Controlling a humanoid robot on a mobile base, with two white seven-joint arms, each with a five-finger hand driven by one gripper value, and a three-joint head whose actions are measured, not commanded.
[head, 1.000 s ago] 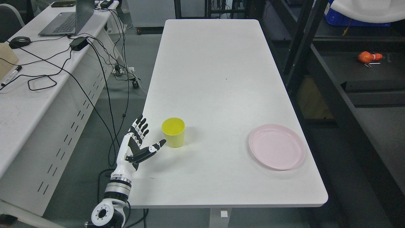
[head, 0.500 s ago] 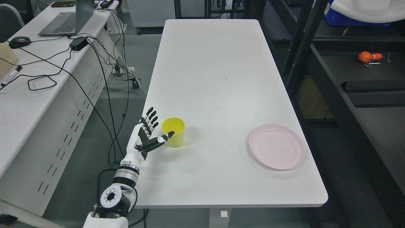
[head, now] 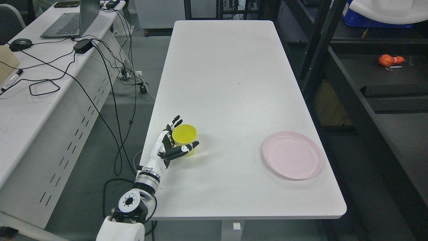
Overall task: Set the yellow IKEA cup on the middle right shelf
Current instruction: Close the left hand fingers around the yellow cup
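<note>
Cup (head: 184, 138) stands upright, mouth up, on the white table (head: 227, 83) near its front-left edge, its long axis vertical. The left hand (head: 170, 145) is directly against the cup's left side: the fingers (head: 174, 121) reach past the far-left of the rim and the thumb (head: 182, 150) crosses the near wall, so the cup sits in the open cradle between them. The hand is spread and not yet closed; no firm hold can be confirmed. The right arm is out of view, so the left hand is the only one near. A pink plate (head: 293, 154) lies well apart to the right. The table is otherwise bare around the cup. The dark shelf rack (head: 337, 73) stands along the table's right side (the target shelf is presumably there), so the carry would run rightward across the table, probably above the plate.
</note>
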